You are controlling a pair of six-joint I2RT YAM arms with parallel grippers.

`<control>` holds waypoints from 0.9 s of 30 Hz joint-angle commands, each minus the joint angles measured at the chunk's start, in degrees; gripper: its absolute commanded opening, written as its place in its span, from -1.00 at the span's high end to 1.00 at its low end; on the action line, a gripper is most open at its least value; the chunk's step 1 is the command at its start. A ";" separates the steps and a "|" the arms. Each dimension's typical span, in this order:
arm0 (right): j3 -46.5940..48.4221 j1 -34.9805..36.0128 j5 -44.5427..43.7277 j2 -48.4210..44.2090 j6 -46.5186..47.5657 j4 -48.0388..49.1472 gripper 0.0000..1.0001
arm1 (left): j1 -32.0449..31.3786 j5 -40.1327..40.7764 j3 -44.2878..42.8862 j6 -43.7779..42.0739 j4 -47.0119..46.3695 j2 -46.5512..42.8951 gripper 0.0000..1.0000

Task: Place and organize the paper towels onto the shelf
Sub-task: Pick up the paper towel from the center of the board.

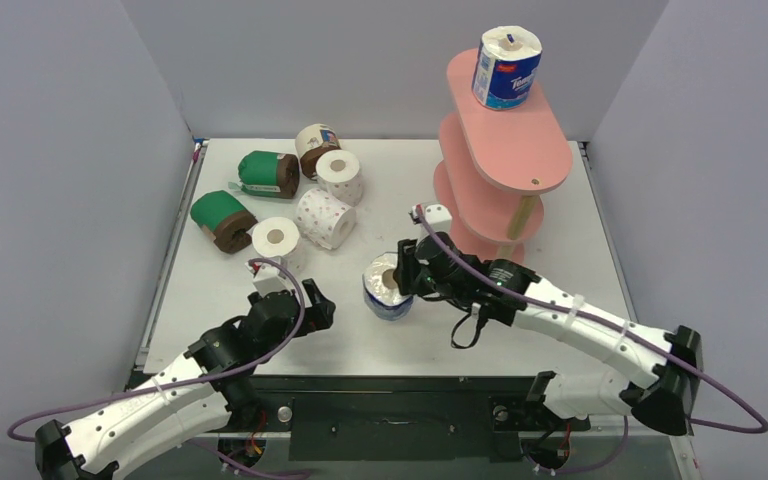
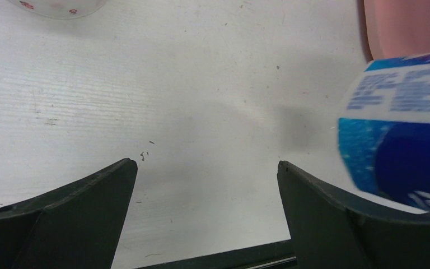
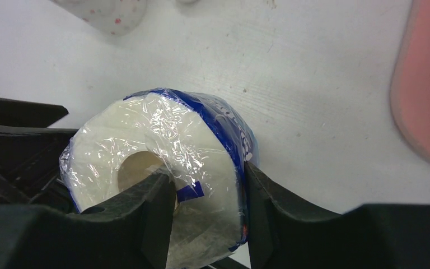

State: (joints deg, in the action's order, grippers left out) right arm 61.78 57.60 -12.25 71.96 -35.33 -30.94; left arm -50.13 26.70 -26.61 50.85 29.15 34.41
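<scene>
One blue roll (image 1: 507,68) stands on the top board of the pink shelf (image 1: 525,150) at the upper right, so most of the job is left – two green rolls (image 1: 268,172), a cream roll (image 1: 317,146) and three dotted white rolls (image 1: 326,217) wait on the table (image 1: 400,180) at the upper left. The second blue roll (image 1: 388,287) is held in the air above mid-table, hole and long axis pointing up, and the right gripper (image 3: 208,196) is clamped on its wall – one finger down the hole, one outside. The left gripper (image 2: 204,165), lower left, has its fingers wide apart and holds nothing.
</scene>
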 commanded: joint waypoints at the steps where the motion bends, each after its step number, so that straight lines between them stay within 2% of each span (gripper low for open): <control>1: 6.59 -2.34 -4.06 -7.94 1.66 -4.31 0.22 | 0.38 -0.45 -0.02 0.43 -3.73 0.00 -0.93; 9: 21.13 -4.61 -10.66 -12.04 7.75 -14.77 0.23 | 0.38 -1.80 -0.15 0.30 -5.94 2.15 -0.93; 19: 36.78 -11.49 -14.93 -12.41 12.98 -17.31 0.24 | 0.38 -3.07 -0.52 0.58 -7.13 2.91 -0.93; 24: 40.60 -20.33 -15.71 -12.35 12.61 -15.37 0.24 | 0.37 -3.56 -0.72 0.60 -7.86 3.89 -0.93; 27: 40.44 -26.63 -11.09 -12.08 9.97 -13.60 0.24 | 0.37 -3.90 -0.67 0.60 -8.54 4.48 -0.93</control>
State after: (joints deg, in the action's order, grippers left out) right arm 100.66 37.06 -25.45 59.92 -23.59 -49.19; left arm -50.13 23.55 -26.37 50.89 24.14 38.39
